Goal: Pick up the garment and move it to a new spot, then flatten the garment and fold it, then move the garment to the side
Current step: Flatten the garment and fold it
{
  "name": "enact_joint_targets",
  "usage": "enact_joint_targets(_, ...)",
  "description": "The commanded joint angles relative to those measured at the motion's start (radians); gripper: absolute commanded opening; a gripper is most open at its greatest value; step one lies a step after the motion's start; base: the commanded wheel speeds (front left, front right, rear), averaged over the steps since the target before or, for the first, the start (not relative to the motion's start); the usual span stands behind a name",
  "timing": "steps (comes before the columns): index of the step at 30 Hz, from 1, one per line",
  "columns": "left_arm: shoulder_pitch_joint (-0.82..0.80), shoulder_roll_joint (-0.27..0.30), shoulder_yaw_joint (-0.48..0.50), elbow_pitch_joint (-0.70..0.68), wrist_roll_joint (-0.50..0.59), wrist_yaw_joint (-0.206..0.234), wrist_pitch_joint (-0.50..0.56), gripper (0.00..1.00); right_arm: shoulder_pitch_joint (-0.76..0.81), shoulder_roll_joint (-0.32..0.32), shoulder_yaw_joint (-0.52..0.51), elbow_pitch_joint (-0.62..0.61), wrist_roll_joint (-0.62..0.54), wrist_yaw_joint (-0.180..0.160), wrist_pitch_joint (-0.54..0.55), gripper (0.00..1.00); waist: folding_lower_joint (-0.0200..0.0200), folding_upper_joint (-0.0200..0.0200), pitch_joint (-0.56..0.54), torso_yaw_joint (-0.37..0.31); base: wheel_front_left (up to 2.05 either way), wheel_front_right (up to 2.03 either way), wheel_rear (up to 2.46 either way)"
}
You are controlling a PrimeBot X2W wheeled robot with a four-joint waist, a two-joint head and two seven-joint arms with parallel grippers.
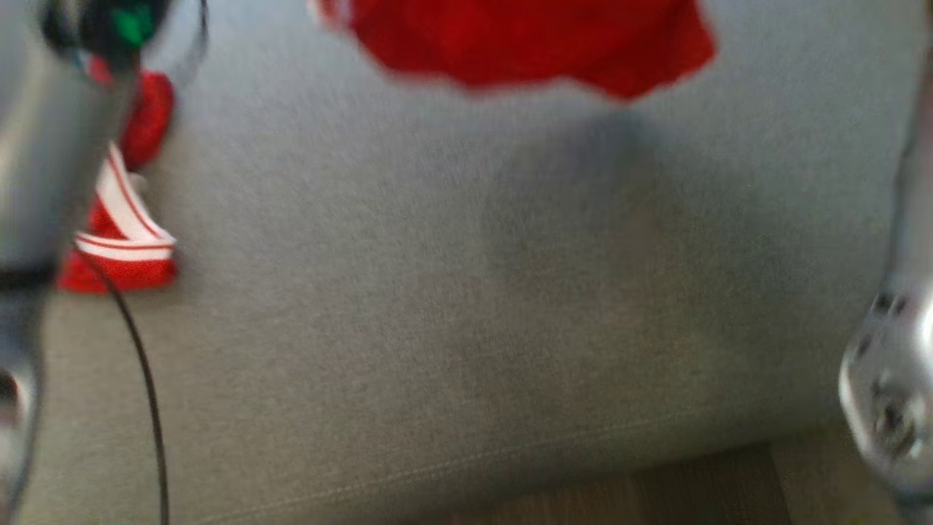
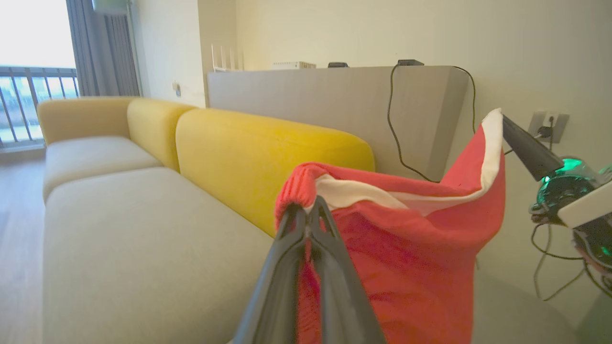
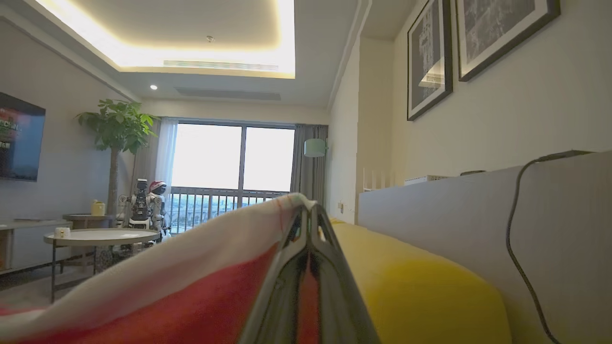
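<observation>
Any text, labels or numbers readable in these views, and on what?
Nothing can be quoted.
On the wall-mounted television screen: pale letters, too blurred to read.
On the dark-framed black-and-white prints: any lettering is too small to tell.
On the red garment with white trim: no lettering on the visible parts.

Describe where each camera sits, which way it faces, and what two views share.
Head: on the head, looking down at the sofa; garment at top, left arm and right arm at edges.
Left wrist: on the left arm, facing along the sofa toward the window; left gripper shut on garment.
Right wrist: on the right arm, facing the window too; right gripper shut on garment.
Both wrist views share garment, backrest, window.
</observation>
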Motion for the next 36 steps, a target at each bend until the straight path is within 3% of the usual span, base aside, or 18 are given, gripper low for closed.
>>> enact_joint_targets(1, -0.116, 0.044, 0.008, 0.011, 0.037, -0.006, -0.035, 0.0, -0.094, 0.009, 0.003, 0.0, -0.028, 0.0, -0.016, 0.0, -0.0003, 0.0, 0.122, -0.034, 0.0, 0.0, 0.0)
enact_joint_targets(6, -0.337, 0.075, -0.104, 0.142, 0.132, -0.006, -0.234, 0.0, -0.276, 0.009, -0.062, 0.026, -0.119, 0.0, -0.038, 0.0, -0.0003, 0.0, 0.223, -0.052, 0.0, 0.0, 0.0)
enact_joint_targets(11, -0.349, 0.136, -0.277, 0.174, 0.136, -0.006, -0.422, 0.0, -0.221, 0.007, -0.044, -0.052, -0.126, 0.0, -0.039, 0.0, -0.0003, 0.0, 0.243, -0.047, 0.0, 0.0, 0.0)
enact_joint_targets(17, -0.155, 0.216, -0.474, 0.134, 0.071, -0.006, -0.458, 0.0, 0.043, -0.019, 0.065, -0.008, -0.067, 0.0, -0.013, 0.0, -0.0003, 0.0, 0.208, -0.039, 0.0, 0.0, 0.0)
enact_joint_targets(21, -0.03, 0.25, -0.515, 0.076, 0.055, -0.006, -0.459, 0.0, 0.209, -0.044, 0.113, -0.047, -0.033, 0.0, 0.044, 0.0, -0.0003, 0.0, 0.179, -0.036, 0.0, 0.0, 0.0)
enact_joint_targets(25, 0.153, 0.301, -0.528, -0.001, 0.06, -0.006, -0.459, 0.0, 0.466, -0.055, 0.148, -0.178, 0.045, 0.0, 0.136, 0.0, -0.0003, 0.0, 0.136, -0.036, 0.0, 0.0, 0.0)
enact_joint_targets(30, 0.364, 0.341, -0.552, -0.064, 0.12, -0.003, -0.46, 0.0, 0.785, -0.073, 0.116, -0.384, 0.113, 0.0, 0.246, 0.0, -0.0003, 0.0, 0.069, -0.024, 0.0, 0.0, 0.0)
enact_joint_targets(36, 0.567, 0.365, -0.546, -0.106, 0.192, 0.049, -0.46, 0.0, 1.056, -0.045, 0.042, -0.531, 0.194, 0.0, 0.316, 0.0, -0.0003, 0.0, -0.019, -0.022, 0.0, 0.0, 0.0)
